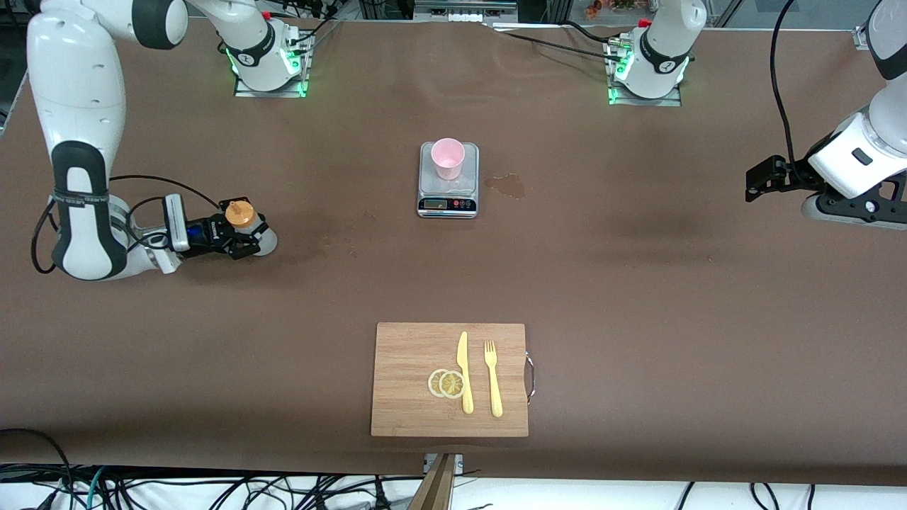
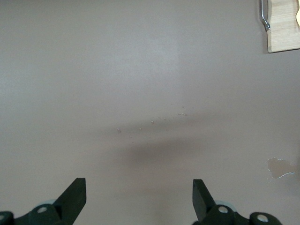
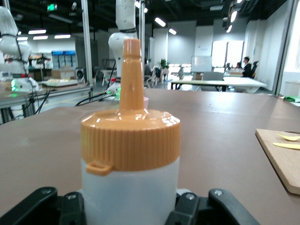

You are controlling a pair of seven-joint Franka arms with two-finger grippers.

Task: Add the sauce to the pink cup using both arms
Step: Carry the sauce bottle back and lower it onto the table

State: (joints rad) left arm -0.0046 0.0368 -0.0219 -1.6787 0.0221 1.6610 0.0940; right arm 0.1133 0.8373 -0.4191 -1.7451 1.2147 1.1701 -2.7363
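Observation:
The squeeze bottle (image 1: 241, 221), translucent whitish with an orange nozzle cap, is held upright above the table at the right arm's end. My right gripper (image 1: 244, 237) is raised above the table, its fingers pressed against both sides of the bottle's body (image 3: 130, 183). The pale pink cup (image 1: 448, 157) stands upright on a small silver kitchen scale (image 1: 448, 202) mid-table, toward the robots' bases. My left gripper (image 1: 759, 178) hangs open and empty over bare table at the left arm's end; its wrist view shows its fingers (image 2: 75, 197) wide apart over bare table.
A wet stain (image 1: 506, 185) lies beside the scale toward the left arm's end. A wooden cutting board (image 1: 397, 354) with a yellow knife (image 1: 464, 372), a yellow fork (image 1: 492, 379) and two lemon slices (image 1: 446, 383) lies near the front edge.

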